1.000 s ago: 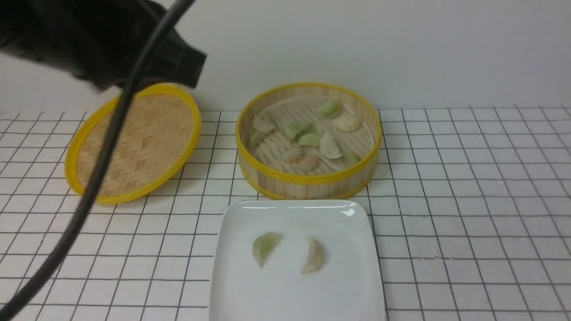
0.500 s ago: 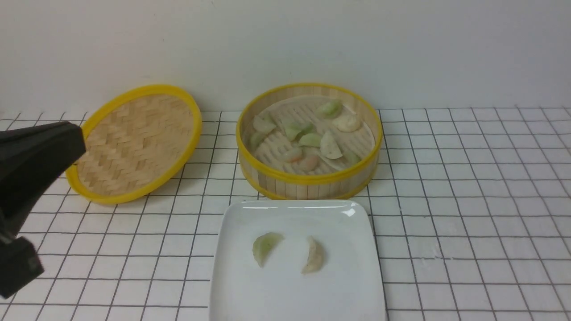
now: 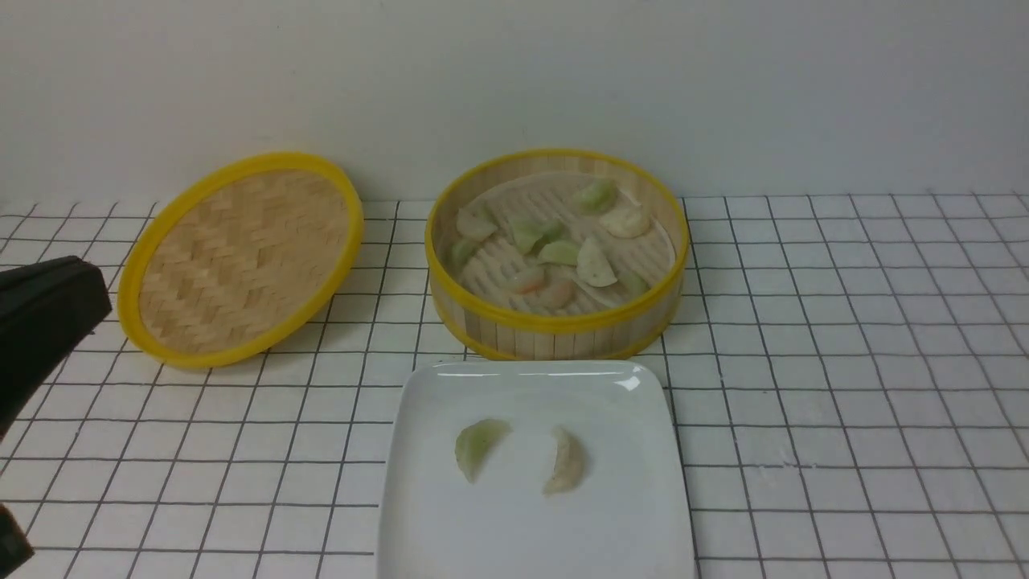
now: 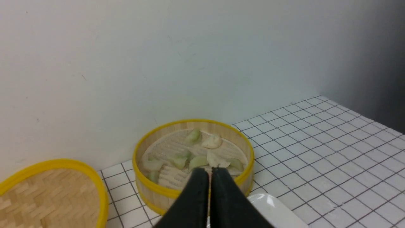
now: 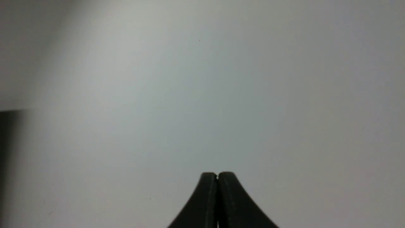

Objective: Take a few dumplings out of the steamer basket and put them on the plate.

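The steamer basket [image 3: 555, 326] stands at the back centre and holds several dumplings [image 3: 596, 264], green, cream and pinkish. It also shows in the left wrist view [image 4: 148, 186]. The white plate [image 3: 643, 515] lies in front of it with a green dumpling [image 3: 477, 444] and a cream dumpling [image 3: 566, 460] on it. My left gripper [image 4: 209, 171] is shut and empty, held well to the left of the plate; part of the left arm [image 3: 44, 310] shows at the front view's left edge. My right gripper [image 5: 217, 174] is shut and empty, facing a blank wall, out of the front view.
The flat woven bamboo lid [image 3: 241, 257] with a yellow rim lies tilted at the back left, near the wall. The tabletop [image 3: 844, 362] is white with a black grid. A plain wall runs behind the basket.
My left arm has pulled back from above the lid, down and to the left edge of the front view. The dumplings, basket and plate have not moved.
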Robot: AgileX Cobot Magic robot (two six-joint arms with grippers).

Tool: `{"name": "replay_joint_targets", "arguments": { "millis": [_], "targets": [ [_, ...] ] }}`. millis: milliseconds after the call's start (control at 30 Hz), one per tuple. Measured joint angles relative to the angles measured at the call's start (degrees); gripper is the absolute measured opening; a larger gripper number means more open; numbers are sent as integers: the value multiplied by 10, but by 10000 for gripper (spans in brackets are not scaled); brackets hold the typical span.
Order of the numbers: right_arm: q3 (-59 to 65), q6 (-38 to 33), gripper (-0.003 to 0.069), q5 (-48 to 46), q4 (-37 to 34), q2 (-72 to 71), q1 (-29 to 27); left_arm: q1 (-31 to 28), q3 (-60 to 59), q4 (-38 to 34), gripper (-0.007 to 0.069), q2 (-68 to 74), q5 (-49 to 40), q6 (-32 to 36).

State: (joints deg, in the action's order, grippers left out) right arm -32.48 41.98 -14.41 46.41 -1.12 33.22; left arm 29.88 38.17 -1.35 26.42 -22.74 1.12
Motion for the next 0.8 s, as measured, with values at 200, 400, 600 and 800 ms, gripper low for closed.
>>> {"name": "replay_joint_targets", "arguments": {
  "millis": [200,400,600,800],
  "targets": [
    [0,0,-15,0,0,0,0,-76,-85,18,-6,-78,0,2],
    [1,0,-15,0,0,0,0,-196,-256,18,-6,-226,-1,8],
    [2,0,-15,0,0,0,0,-273,-390,13,-6,-270,-12,10],
    [2,0,-15,-1,0,0,0,-288,-396,13,-6,-270,2,11]
  ]
}}
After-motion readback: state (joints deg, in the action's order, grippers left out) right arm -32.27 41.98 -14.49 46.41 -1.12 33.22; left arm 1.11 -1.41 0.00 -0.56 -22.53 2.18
